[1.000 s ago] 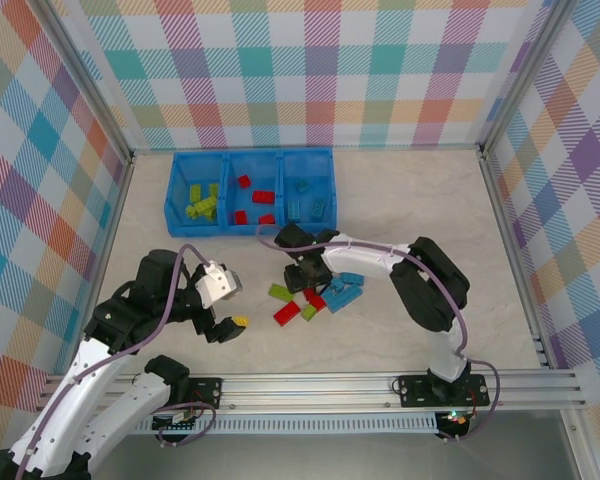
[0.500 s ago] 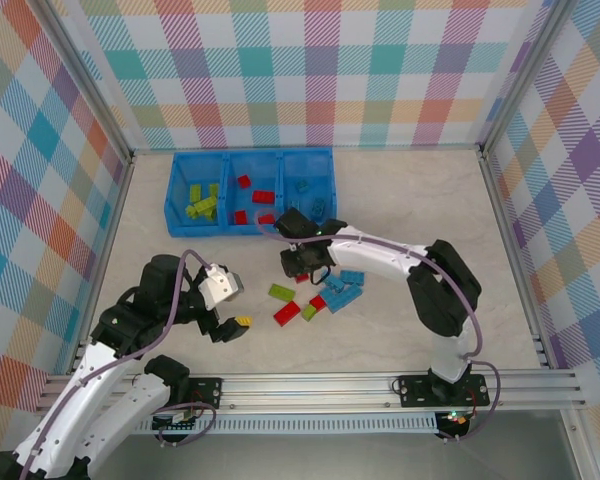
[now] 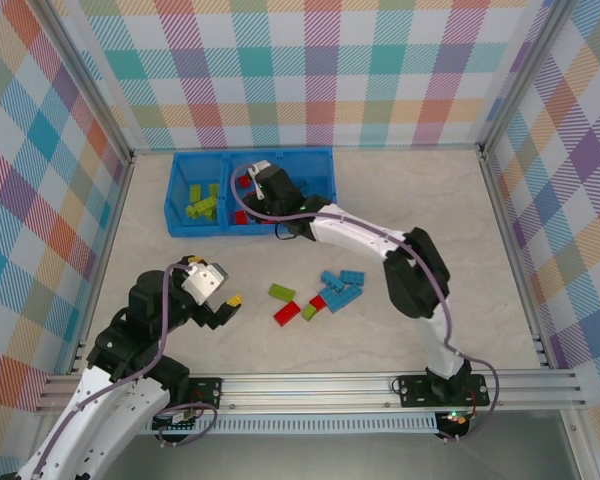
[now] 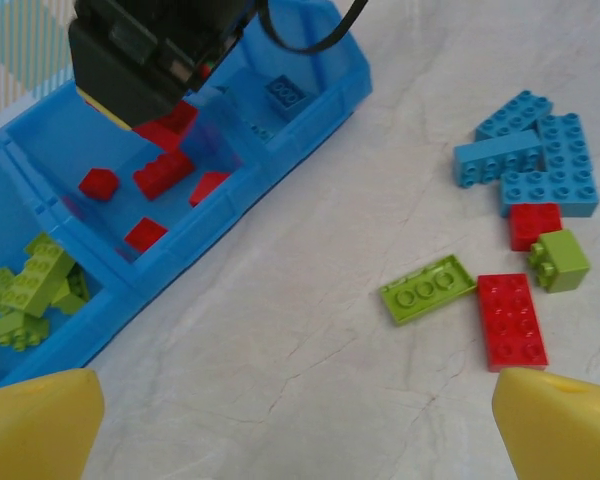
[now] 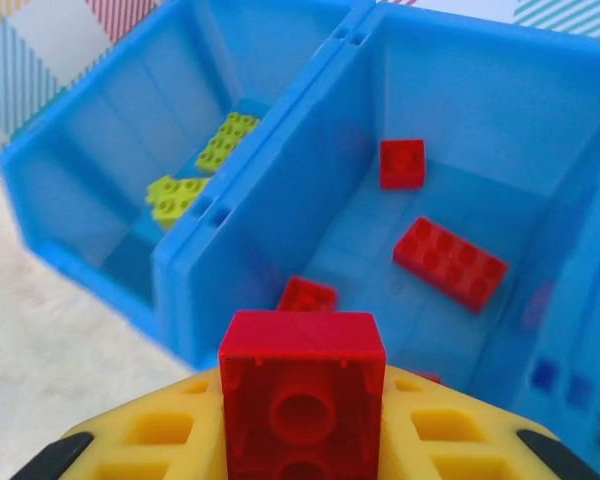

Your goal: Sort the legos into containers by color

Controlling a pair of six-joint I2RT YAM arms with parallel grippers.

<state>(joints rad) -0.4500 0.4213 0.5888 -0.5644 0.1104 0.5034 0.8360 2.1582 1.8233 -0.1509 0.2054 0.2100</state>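
Tool on right arm point(image 5: 302, 440) is clenching red lego point(image 5: 302, 370) above middle container point(image 5: 280, 190) while left tool point(image 4: 298, 420) is hanging released over surface point(image 4: 280, 330)

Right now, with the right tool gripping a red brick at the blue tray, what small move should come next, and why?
Probably open the right tool and let the red brick drop. From above, the tool sits over the middle compartment, which already holds other red bricks, while green ones lie in the compartment beside it.
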